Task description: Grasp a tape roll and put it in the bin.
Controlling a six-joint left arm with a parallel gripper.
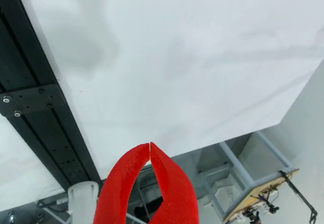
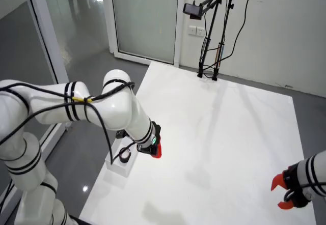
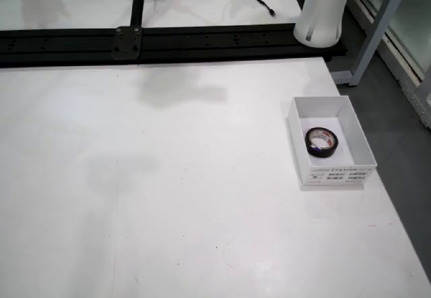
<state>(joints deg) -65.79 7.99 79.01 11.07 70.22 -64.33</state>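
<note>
A black tape roll (image 3: 322,141) lies flat inside the small white bin (image 3: 340,174) near the table's right edge in the view from above. In the view from the side, the same roll (image 2: 125,156) sits in the bin (image 2: 119,170) at the table's left edge. My red-fingered gripper (image 2: 156,150) hangs just right of it, a little above. In the view that rides on the gripper, the two red fingertips (image 1: 150,144) touch each other, shut with nothing between them, over white tabletop. The view from above does not show the gripper.
A black rail (image 3: 168,40) runs along the table's far side, with an arm base (image 3: 324,11) at its right end. A second arm's red gripper (image 2: 285,192) rests at the lower right of the view from the side. Camera stands (image 2: 211,31) stand at the far edge.
</note>
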